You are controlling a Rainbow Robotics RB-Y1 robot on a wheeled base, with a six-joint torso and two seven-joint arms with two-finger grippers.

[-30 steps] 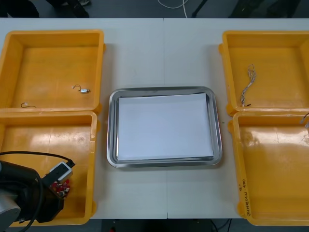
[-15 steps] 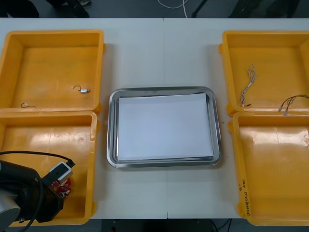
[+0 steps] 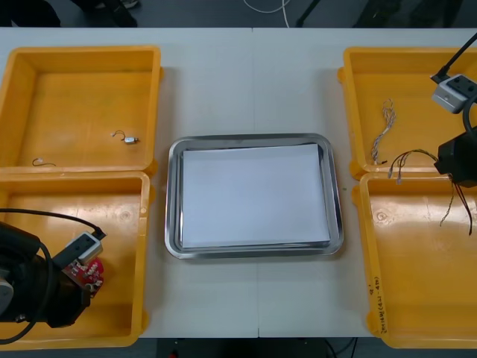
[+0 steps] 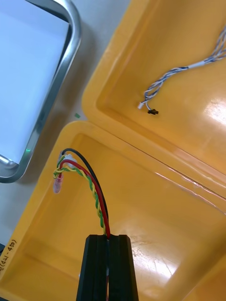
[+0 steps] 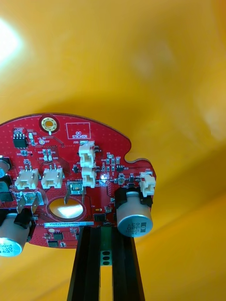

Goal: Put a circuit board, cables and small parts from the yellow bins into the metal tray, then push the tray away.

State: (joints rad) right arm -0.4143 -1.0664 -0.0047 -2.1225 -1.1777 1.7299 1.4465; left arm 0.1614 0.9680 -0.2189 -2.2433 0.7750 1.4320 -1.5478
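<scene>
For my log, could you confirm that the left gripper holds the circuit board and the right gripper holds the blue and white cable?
No: the right gripper holds the red and yellow cable, as the right wrist view shows; the rest stands.

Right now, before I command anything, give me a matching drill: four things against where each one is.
1. circuit board
2. red and yellow cable
3. blue and white cable
4. small metal part

A. lying in the far left bin
B. in the left gripper, over the near left bin
C. lying in the far right bin
D. in the right gripper, over the near right bin

Pairs: 1-B, 2-D, 3-C, 4-A.
</scene>
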